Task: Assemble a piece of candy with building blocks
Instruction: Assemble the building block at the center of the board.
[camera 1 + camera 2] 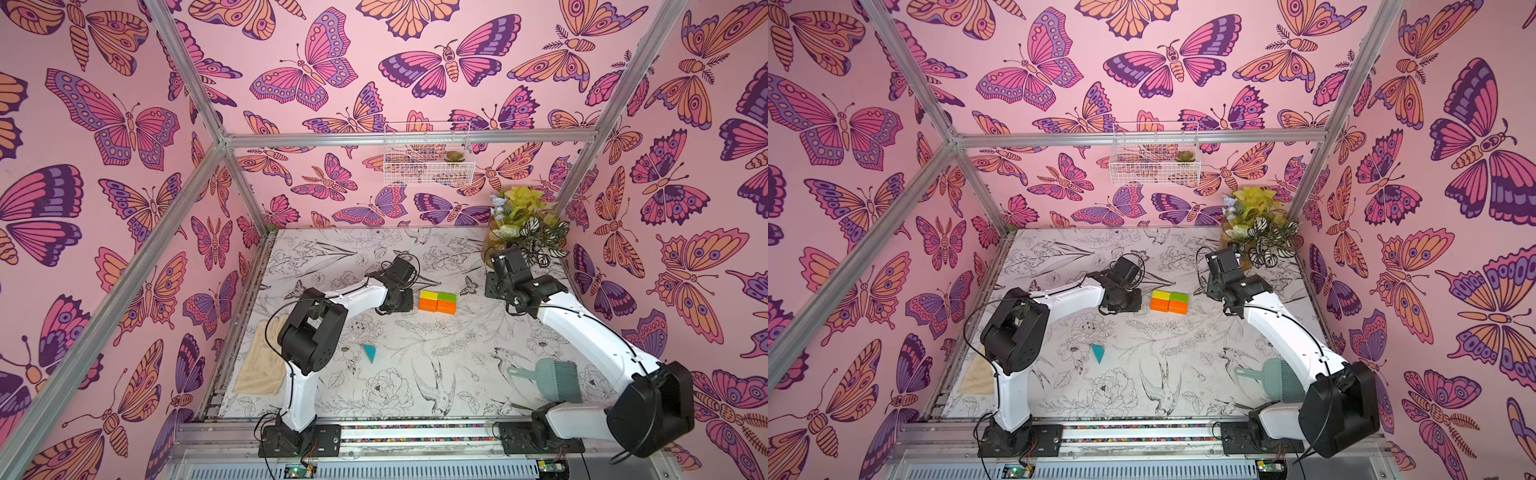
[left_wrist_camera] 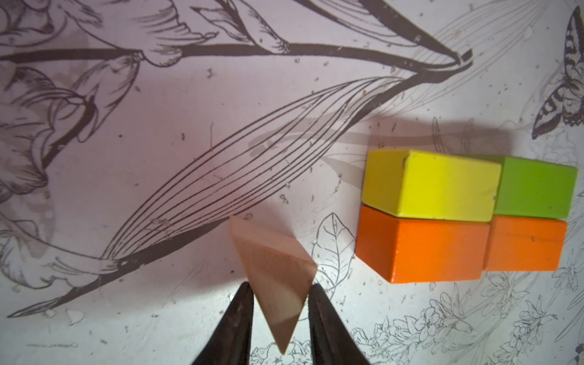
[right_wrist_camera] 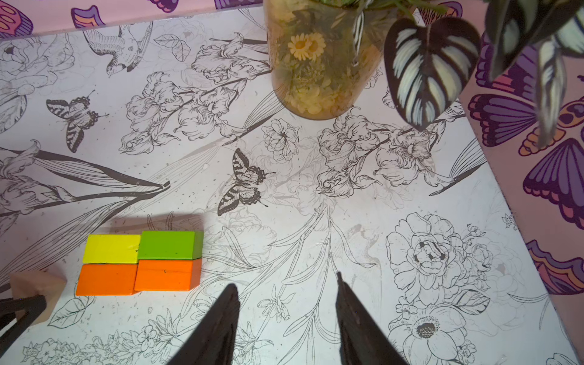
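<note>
**Landmark.** The four-brick rectangle (image 1: 437, 302) lies on the floral-printed tabletop (image 1: 457, 357). It consists of a yellow wooden brick (image 2: 429, 185), a green wooden brick (image 2: 537, 189) and two orange wooden bricks (image 2: 420, 249), set face to face. It is judged to be the sweet's body, with both short ends left free for the triangles.

**Left jaws.** They stand narrow, one against each sloped side of the tan wooden triangle (image 2: 275, 278), near its point. The triangle sits just beside the rectangle's yellow-and-orange end, not touching it. The hold is judged to serve seating the triangle against that end. Sloped faces may let it slip out.

**Right jaws.** They stand wide apart with nothing between them, over bare tabletop near the rectangle's green-and-orange end. They are judged to be kept clear of the work.

**Outstanding.** The teal-blue wooden triangle (image 1: 369, 353) lies well apart from the rectangle, towards the arm bases, untouched.

**Views compared.**
- In both top views the left wrist hides the tan triangle, so only the wrist views show it.
- The teal-blue triangle appears only in the top views.
- The right wrist view shows the gap between triangle and rectangle, and a slight step between the brick pairs.
</note>
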Robot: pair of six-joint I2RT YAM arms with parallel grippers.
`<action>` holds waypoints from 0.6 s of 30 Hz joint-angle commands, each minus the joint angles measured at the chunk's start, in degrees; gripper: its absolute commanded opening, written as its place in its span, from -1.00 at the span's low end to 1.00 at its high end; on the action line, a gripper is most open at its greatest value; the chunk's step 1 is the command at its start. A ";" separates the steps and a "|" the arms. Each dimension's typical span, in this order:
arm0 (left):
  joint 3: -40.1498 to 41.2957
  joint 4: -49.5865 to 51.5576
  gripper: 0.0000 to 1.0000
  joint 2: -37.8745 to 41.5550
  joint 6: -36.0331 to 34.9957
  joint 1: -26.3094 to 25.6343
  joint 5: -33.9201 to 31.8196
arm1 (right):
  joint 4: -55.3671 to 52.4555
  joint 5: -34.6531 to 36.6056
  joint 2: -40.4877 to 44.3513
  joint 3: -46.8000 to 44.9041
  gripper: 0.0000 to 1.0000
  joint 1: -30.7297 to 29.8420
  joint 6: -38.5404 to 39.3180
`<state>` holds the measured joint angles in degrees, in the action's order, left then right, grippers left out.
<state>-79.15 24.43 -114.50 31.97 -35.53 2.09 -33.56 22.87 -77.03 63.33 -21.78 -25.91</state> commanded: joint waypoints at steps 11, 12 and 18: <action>-3.19 2.29 -0.38 -2.05 -2.82 0.79 0.54 | 0.02 -0.29 -0.25 -0.32 0.05 0.40 0.69; -3.38 2.25 -0.38 -2.27 -3.16 0.80 0.51 | 0.05 -0.31 -0.22 -0.38 0.05 0.38 0.70; -4.98 2.36 -0.36 -3.21 -6.68 0.78 2.63 | -0.06 -0.37 0.02 -0.49 0.05 0.41 0.62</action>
<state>-82.72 25.56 -116.01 28.45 -35.16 2.92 -33.58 22.85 -77.03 63.33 -21.78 -25.47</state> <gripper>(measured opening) 0.317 0.523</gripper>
